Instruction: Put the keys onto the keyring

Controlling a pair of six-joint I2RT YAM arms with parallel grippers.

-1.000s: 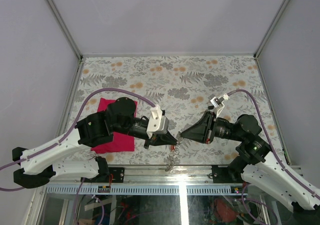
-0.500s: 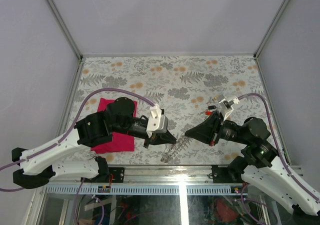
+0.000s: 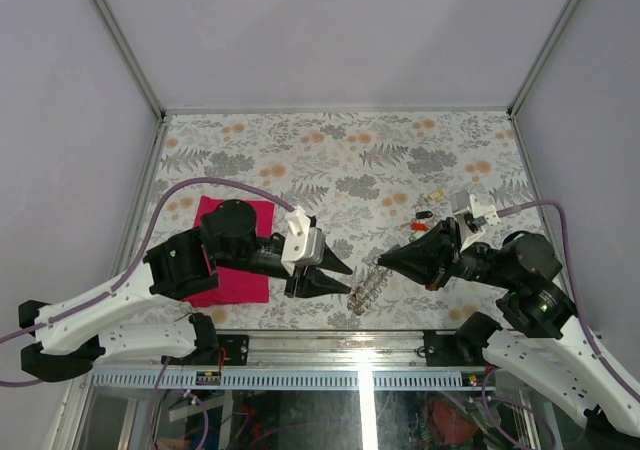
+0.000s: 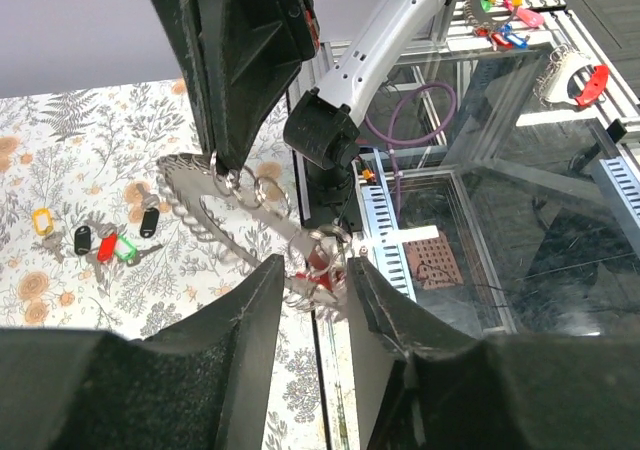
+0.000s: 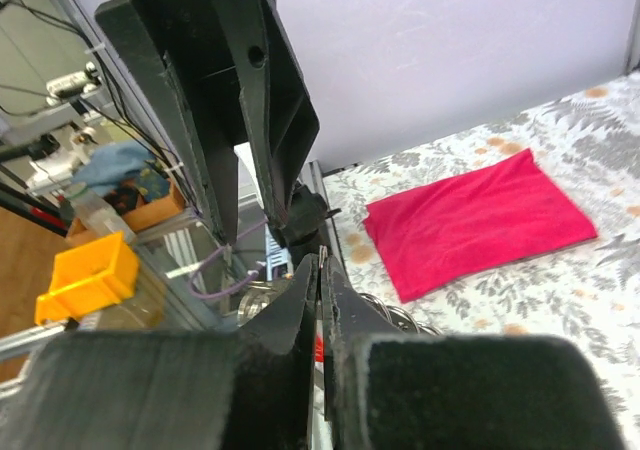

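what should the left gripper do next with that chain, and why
Probably ease the left gripper back off the keyring: its jaws stand open around the chain's dangling end, the right gripper alone pinches the chain, and loose keys wait on the table.

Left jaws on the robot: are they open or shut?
Open. A clear gap shows between them, and one end of the keyring is seen through that gap in the left wrist view.

Floral table [image 3: 350, 160], red cloth [image 3: 245, 290], keys [image 3: 422, 213]
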